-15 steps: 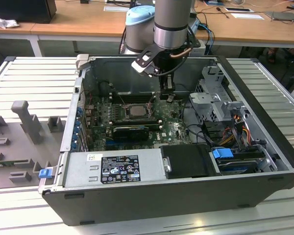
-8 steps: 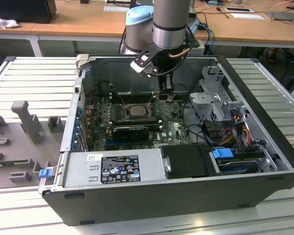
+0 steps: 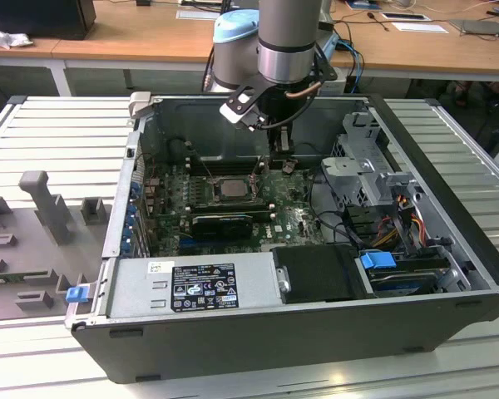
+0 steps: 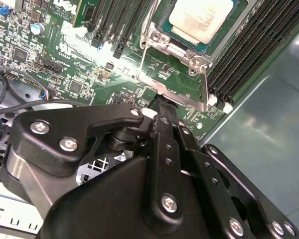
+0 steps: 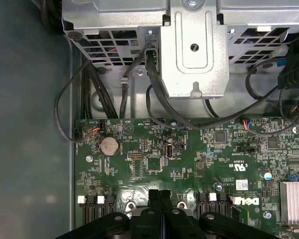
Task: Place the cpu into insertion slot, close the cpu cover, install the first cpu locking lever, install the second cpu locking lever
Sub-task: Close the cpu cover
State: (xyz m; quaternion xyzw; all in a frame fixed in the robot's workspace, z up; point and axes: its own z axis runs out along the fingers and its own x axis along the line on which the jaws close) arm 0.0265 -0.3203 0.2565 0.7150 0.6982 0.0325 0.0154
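The gripper (image 4: 162, 105) is closest to the lens in both wrist views. Its two black fingers are pressed flat together with no gap, and nothing is clamped between them. The tips rest at, or just short of, the near edge of the cpu cover (image 4: 187, 98); I cannot tell whether they actually touch.

In the exterior view the open computer case (image 3: 258, 337) lies on its side, with the arm reaching in from twelve o'clock. On the green circuit board (image 4: 79, 64), the cover appears tilted up off the socket rather than lying flat. Taking the case as a dial, the insertion slot (image 4: 197, 46) sits a little toward ten o'clock of centre. The cpu (image 4: 202, 17) is already seated in it, square and level, with the gripper (image 3: 281, 162) at roughly two o'clock from it.

The cpu looks light, stiff and thin, and it is fragile over the pin field, so it should be handled by opposite edges only and never pressed off-centre. The cover is probably springy sheet metal, light and slick. I would push on its solid rim near the free edge, not through the window.
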